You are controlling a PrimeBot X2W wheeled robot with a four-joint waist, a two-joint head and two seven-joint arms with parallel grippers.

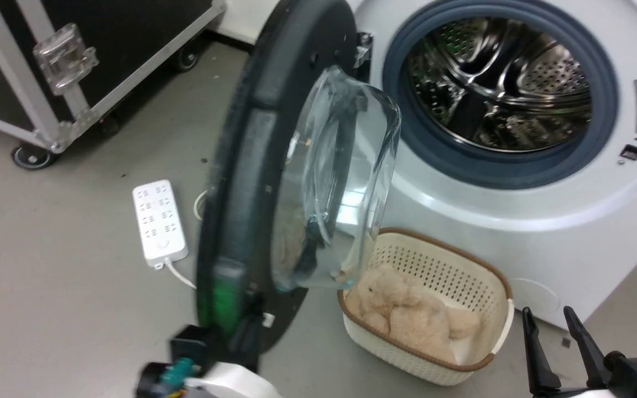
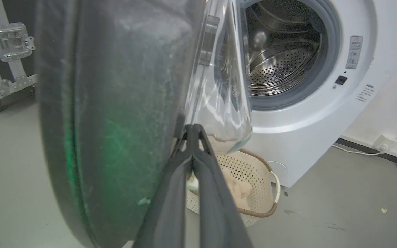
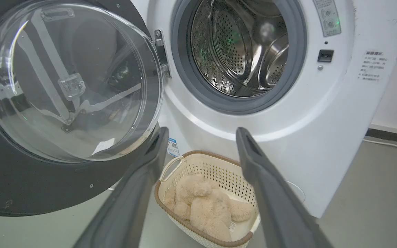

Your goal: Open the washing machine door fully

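Washing machine door (image 1: 252, 166) standing open left of the washing machine (image 1: 517, 221), left gripper (image 2: 192, 128) pinched closed, tips at its inner rim beside the glass bowl (image 2: 226, 103), right gripper (image 3: 200, 132) spread wide, well apart.

The grey floor (image 1: 47, 287) is carrying everything here. The white washing machine (image 1: 517, 221) is standing on it at the right. Just in front of the machine, a cream basket (image 1: 434, 265) with a brown rim is sitting on the floor. Further left, a white power strip (image 1: 159, 221) is lying flat, and its cable (image 1: 181, 276) is trailing over the floor. At the far left, a black case (image 1: 130, 33) with metal edges is resting on small wheels.
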